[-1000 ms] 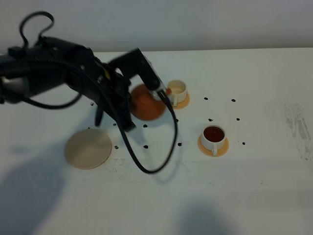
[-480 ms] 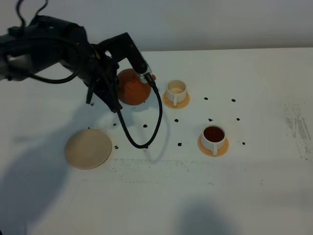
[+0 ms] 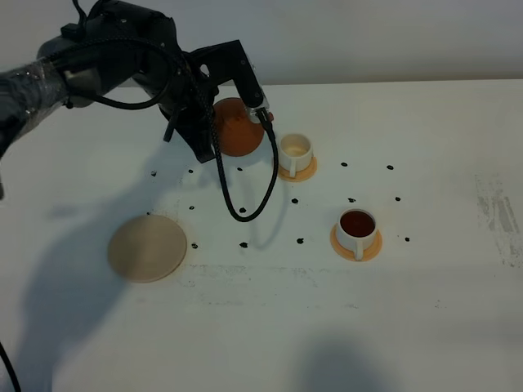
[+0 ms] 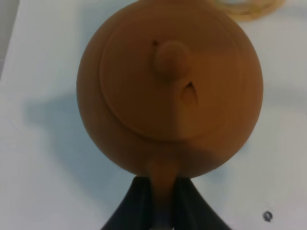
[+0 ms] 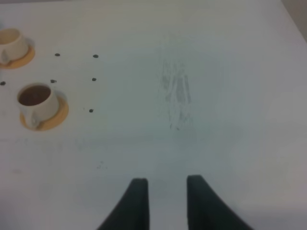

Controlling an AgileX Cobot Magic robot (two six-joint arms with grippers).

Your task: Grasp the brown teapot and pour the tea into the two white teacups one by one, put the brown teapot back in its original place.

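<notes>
My left gripper [image 3: 214, 124] is shut on the loop handle of the brown teapot [image 3: 239, 128] and holds it above the table, just left of the far white teacup [image 3: 295, 149]. That cup stands on an orange saucer [image 3: 307, 170] and its inside looks pale. The near white teacup [image 3: 357, 225] holds dark tea [image 3: 357, 221] on its own saucer. In the left wrist view the teapot [image 4: 170, 86] fills the frame, lid on, handle between the fingers [image 4: 139, 201]. The beige coaster [image 3: 148, 247] is bare. My right gripper [image 5: 165, 201] is open and empty over bare table.
Small dark spots [image 3: 299, 241] dot the white table around the cups. A black cable [image 3: 245, 214] loops down from the left arm. A scuffed grey patch [image 3: 498, 212] marks the table's right side. The right wrist view shows both cups [image 5: 34, 103] far off.
The left arm has carried the teapot up and toward the back of the table, first leftward, then right again beside the far cup. Cups and coaster have not moved.
</notes>
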